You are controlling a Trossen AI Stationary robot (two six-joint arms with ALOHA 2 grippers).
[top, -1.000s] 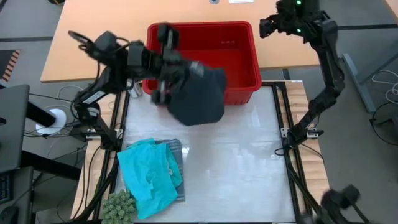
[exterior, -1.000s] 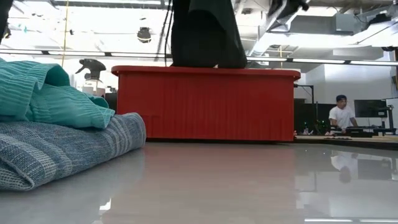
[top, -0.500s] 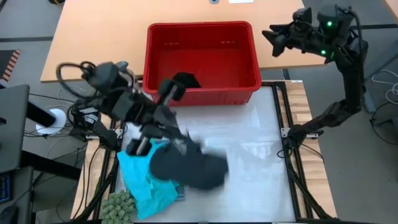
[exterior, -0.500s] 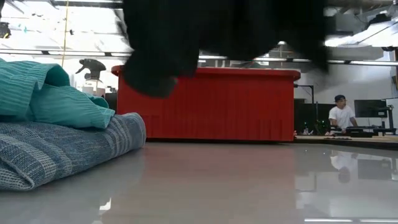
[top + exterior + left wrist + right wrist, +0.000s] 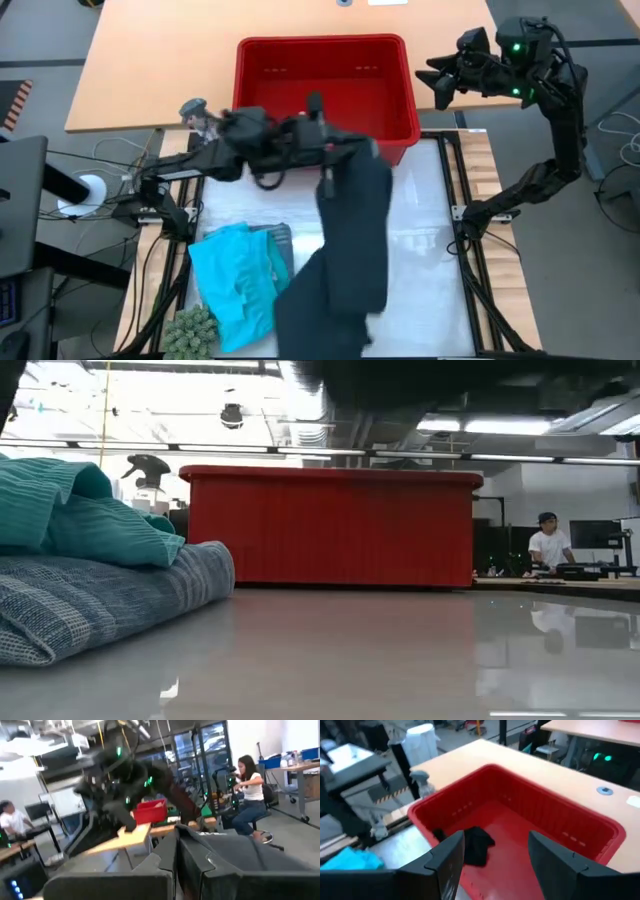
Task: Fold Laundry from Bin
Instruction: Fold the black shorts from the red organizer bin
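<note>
Left pincer (image 5: 322,150) was clamped on a black garment (image 5: 345,250) hung over the table (image 5: 420,260). Right pincer (image 5: 436,78) was held spread beside the bin (image 5: 400,80).

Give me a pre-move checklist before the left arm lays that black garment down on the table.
1. Left gripper gripping the black garment: ok, the cloth hangs from it.
2. Garment out of the bin: ok.
3. Garment clear of the turquoise garment: cannot tell; from above their edges overlap.
4. Right gripper open and ready: ok, raised beside the bin's right side.
5. Bin emptied: not ok, a black piece lies inside.
</note>
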